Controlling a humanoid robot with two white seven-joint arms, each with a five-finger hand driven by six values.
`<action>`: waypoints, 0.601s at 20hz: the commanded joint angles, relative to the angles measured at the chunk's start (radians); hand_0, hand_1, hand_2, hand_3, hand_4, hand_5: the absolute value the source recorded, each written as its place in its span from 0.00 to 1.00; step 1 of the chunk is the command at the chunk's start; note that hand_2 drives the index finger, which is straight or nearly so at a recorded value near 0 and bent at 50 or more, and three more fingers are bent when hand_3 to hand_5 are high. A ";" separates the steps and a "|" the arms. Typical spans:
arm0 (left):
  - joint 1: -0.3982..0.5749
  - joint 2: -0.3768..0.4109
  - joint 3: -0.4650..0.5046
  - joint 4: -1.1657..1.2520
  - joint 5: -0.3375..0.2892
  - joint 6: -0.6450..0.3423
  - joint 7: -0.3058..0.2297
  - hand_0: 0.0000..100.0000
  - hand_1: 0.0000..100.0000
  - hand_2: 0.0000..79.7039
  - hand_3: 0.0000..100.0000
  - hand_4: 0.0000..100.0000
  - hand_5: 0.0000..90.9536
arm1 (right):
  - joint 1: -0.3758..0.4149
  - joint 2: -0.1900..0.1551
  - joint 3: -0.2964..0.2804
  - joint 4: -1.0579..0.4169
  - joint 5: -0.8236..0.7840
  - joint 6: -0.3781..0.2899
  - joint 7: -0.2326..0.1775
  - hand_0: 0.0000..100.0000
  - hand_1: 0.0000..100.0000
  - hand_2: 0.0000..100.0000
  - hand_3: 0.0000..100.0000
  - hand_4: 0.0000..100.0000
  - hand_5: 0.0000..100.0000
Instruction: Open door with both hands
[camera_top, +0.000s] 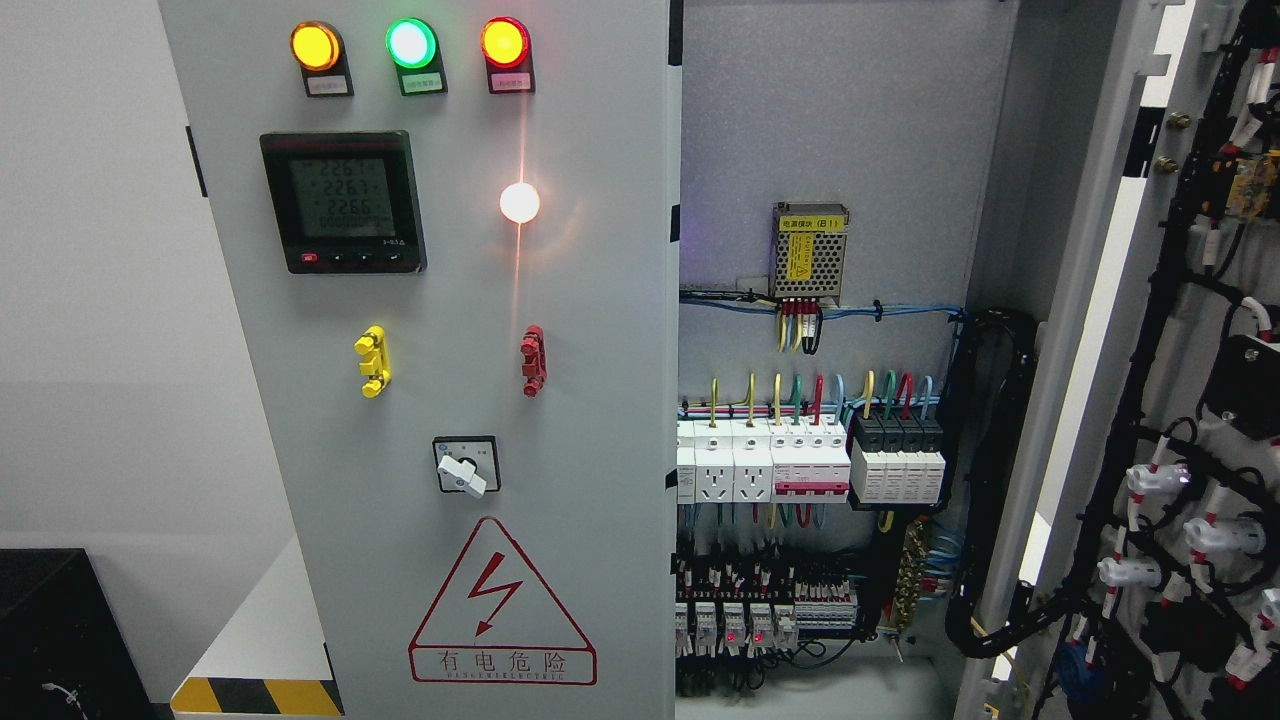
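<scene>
Neither hand shows in the head view, so whether either is open, closed or gripping anything cannot be told, and nothing can be placed against them. The left door (440, 400) of the grey electrical cabinet is shut and fills the picture's left and middle, carrying three lit lamps (410, 44) in orange, green and red, a digital meter (343, 202), a rotary switch (465, 465) and a red warning triangle (502, 607). The right door (1180, 400) stands swung wide open at the right edge, its inner face strung with black wiring. Between them, breakers (810, 462) sit inside the cabinet.
</scene>
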 joint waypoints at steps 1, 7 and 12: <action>0.024 -0.004 0.001 0.002 0.001 0.001 0.000 0.00 0.00 0.00 0.00 0.00 0.00 | -0.111 -0.022 0.007 -0.087 0.000 0.005 -0.002 0.19 0.00 0.00 0.00 0.00 0.00; 0.024 -0.005 0.001 0.004 0.001 0.001 0.000 0.00 0.00 0.00 0.00 0.00 0.00 | -0.223 -0.013 0.033 -0.070 -0.002 0.108 -0.002 0.19 0.00 0.00 0.00 0.00 0.00; 0.024 -0.005 0.001 0.002 0.001 0.001 0.000 0.00 0.00 0.00 0.00 0.00 0.00 | -0.295 0.018 0.031 -0.062 -0.002 0.234 -0.002 0.19 0.00 0.00 0.00 0.00 0.00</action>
